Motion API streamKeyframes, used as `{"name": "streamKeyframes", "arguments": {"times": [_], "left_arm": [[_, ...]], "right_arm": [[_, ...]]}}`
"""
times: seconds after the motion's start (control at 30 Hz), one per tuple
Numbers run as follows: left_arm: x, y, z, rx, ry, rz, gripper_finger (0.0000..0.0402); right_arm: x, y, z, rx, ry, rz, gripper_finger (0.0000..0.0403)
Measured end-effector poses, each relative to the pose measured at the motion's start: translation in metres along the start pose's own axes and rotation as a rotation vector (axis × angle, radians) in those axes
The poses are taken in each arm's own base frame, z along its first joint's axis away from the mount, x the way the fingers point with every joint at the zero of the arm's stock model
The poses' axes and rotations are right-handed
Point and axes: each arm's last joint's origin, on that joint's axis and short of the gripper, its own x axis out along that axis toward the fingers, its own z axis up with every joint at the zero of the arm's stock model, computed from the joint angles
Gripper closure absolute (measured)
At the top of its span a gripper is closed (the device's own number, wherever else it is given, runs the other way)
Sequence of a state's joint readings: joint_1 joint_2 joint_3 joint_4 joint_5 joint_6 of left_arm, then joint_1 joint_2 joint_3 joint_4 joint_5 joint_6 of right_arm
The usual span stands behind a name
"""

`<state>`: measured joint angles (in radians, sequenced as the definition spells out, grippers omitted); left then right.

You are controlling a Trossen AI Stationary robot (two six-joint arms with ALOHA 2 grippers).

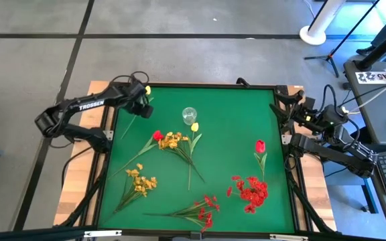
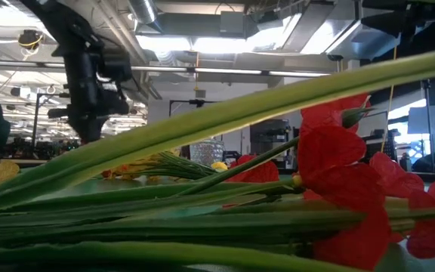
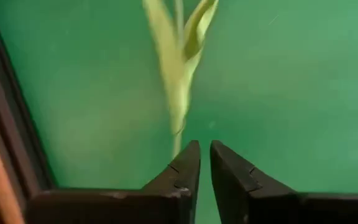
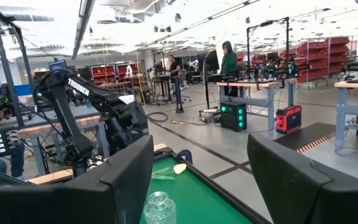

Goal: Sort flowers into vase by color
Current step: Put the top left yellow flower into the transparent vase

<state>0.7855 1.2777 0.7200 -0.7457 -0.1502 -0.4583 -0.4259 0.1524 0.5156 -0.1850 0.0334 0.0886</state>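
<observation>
Green felt tabletop (image 1: 233, 127) w/ scattered flowers (image 1: 250, 191); workshop room behind.

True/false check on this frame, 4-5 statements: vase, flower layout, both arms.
1. The clear glass vase holds no flowers. True.
2. The right gripper has its jaws shut on a red tulip. False: they stand wide open and empty, at the right edge of the green table mat.
3. The left gripper is at the mat's far left corner, over a yellow tulip with a thin green stem. True.
4. Every red flower lies on the left arm's half. False: a red tulip and a spray of small red blooms lie on the right arm's side.
</observation>
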Motion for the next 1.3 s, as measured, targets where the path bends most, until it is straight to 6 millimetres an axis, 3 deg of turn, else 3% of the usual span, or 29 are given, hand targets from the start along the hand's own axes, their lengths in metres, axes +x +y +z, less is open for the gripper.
{"name": "streamKeyframes", "arguments": {"times": [0.17, 0.57, 0.83, 1.3], "left_arm": [[0.008, 0.007, -0.002, -0.029, 0.116, -0.005, 0.0314], [0.009, 0.007, 0.000, -0.024, 0.089, 0.012, 0.0242], [0.020, 0.008, 0.007, -0.035, 0.064, 0.041, 0.0233], [0.058, 0.006, 0.009, -0.027, 0.225, 0.061, 0.0237]], "right_arm": [[0.000, 0.001, -0.001, 0.000, 0.008, 0.020, 0.0144], [0.000, 0.002, -0.006, -0.011, 0.062, 0.067, 0.0144], [0.000, 0.002, -0.006, -0.012, 0.066, 0.073, 0.0144], [0.000, 0.002, -0.009, -0.011, 0.096, 0.083, 0.0144]]}}
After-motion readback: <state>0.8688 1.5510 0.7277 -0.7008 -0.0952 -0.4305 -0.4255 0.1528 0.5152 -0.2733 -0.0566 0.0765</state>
